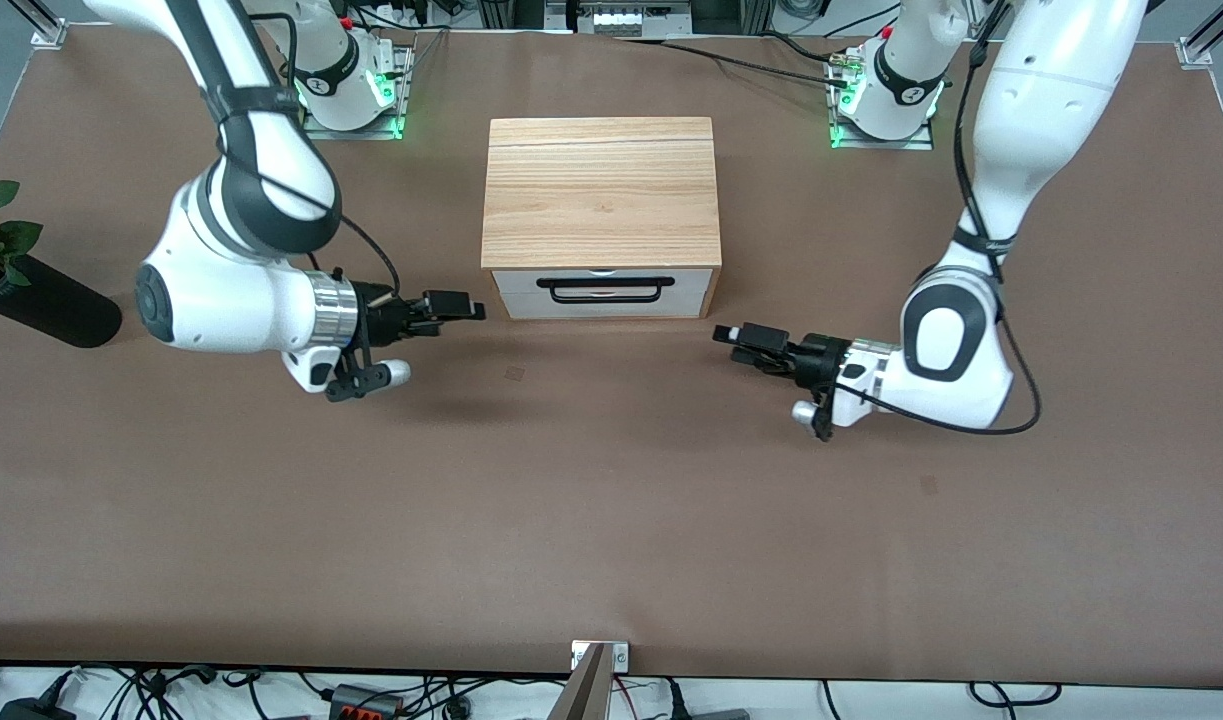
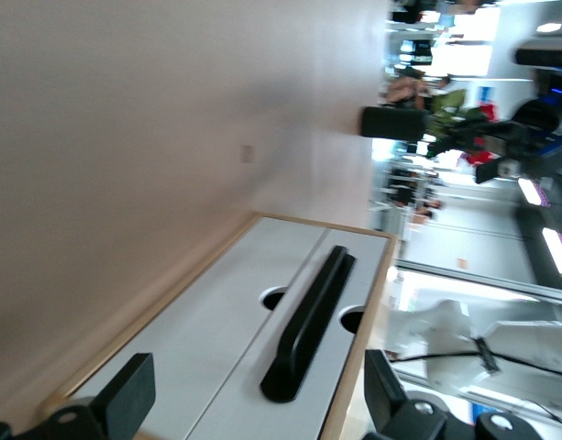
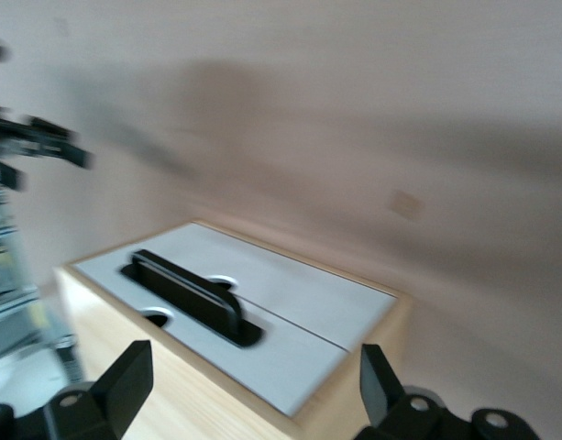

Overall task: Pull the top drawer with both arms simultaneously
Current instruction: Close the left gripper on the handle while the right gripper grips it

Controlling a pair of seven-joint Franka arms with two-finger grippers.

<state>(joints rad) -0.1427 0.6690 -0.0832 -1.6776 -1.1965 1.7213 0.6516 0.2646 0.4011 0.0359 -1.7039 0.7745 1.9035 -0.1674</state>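
Note:
The top drawer [image 1: 519, 283] is closed in the light-wood cabinet [image 1: 601, 190], with its white front and black bar handle [image 1: 603, 289] facing the front camera. My right gripper [image 1: 463, 305] is open and empty, over the table off the cabinet's front corner at the right arm's end. My left gripper [image 1: 739, 338] is open and empty, over the table off the front corner at the left arm's end. The left wrist view shows the handle [image 2: 310, 319] between that open gripper's [image 2: 258, 408] fingers, still apart from them. The right wrist view shows the handle [image 3: 191, 298] ahead of the open gripper [image 3: 251, 385].
A black vase [image 1: 49, 302] with a red rose stands at the right arm's end of the table. A second white panel [image 1: 603, 309] sits below the top drawer. Brown table mat [image 1: 611, 500] stretches in front of the cabinet.

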